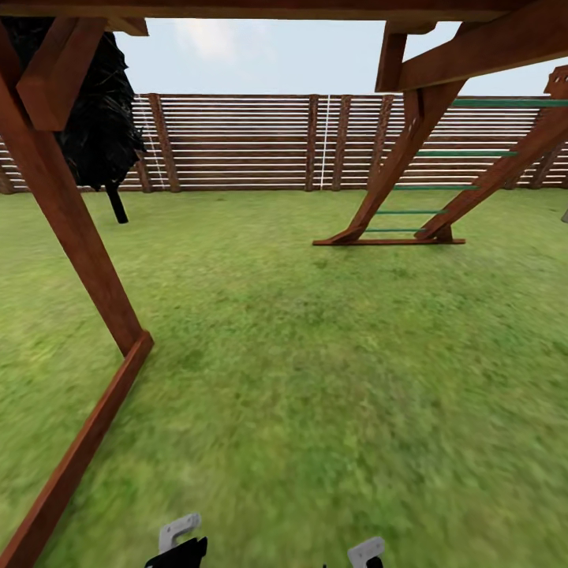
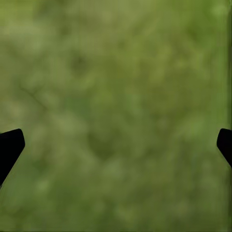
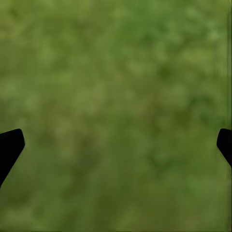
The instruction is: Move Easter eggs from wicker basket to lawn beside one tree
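Left gripper (image 2: 116, 145): in the left wrist view its two dark fingertips (image 2: 9, 147) stand at opposite edges of the picture, spread wide apart, with nothing between them but blurred green grass. In the head view a grey bracket and black part of the left arm (image 1: 178, 544) peek in at the bottom edge.
Right gripper (image 3: 116, 145): in the right wrist view its fingertips (image 3: 9, 147) are likewise spread wide, holding nothing, with grass below. In the head view a small grey piece of the right arm (image 1: 366, 552) shows at the bottom edge.
Lawn (image 1: 315, 379): green grass runs from just ahead of the arms all the way to the fence.
Near playset frame (image 1: 71, 237): a red-brown wooden leg slants down at the left to meet a ground beam that runs toward the bottom left corner; a crossbeam spans the top of the head view.
Far playset ladder (image 1: 426, 181): two slanted wooden rails with green rungs stand on a flat base board on the grass, right of centre.
Dark tree (image 1: 99, 118): black foliage on a thin dark trunk, behind the near leg, close to the fence.
Fence (image 1: 260, 142): brown horizontal slats with upright posts across the far edge of the lawn.
Sky (image 1: 276, 55): pale blue with faint cloud above the fence.
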Available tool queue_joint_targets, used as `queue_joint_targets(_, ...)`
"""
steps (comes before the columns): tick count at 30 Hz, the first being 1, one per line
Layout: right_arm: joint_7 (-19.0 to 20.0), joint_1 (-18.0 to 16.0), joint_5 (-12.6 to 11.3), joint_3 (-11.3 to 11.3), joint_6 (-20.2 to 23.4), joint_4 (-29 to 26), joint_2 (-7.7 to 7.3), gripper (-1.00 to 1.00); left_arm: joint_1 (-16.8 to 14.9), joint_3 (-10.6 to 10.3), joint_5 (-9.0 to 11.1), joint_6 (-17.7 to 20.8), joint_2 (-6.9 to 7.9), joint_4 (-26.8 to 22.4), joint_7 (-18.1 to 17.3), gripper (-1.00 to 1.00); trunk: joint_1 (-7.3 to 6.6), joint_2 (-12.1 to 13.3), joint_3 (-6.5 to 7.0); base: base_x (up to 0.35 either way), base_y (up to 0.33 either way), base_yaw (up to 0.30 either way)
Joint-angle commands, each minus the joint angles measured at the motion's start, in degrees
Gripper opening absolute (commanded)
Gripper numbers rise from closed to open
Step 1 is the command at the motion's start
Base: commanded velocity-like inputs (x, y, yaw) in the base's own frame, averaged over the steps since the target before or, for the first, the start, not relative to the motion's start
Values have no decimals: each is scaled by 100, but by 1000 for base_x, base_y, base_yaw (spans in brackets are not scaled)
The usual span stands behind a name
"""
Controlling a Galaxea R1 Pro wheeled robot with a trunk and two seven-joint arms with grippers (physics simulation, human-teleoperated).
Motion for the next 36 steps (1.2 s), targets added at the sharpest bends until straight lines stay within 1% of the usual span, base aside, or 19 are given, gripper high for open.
queue_joint_targets(1,-4,-3,2,23,-15,-1,-1,100,2,-10,38,31,1,-14,29,100,3,-2,-5,336,0,0)
queue_joint_targets(8,-4,-3,37,48,4,-17,10,100,1,-10,38,31,3,-14,29,100,3,-2,-5,336,0,0)
queue_joint_targets(16,-4,-3,14,43,-32,24,-22,100,1,-10,38,31,-1,-14,30,100,3,-2,-5,336,0,0)
queue_joint_targets(25,-4,-3,27,44,-32,44,-26,100,1,-10,38,31,-6,-14,32,100,3,-2,-5,336,0,0)
queue_joint_targets(36,22,-3,71,49,-18,44,-6,100,2,-10,38,31,-6,-14,30,100,3,-2,-5,336,0,0)
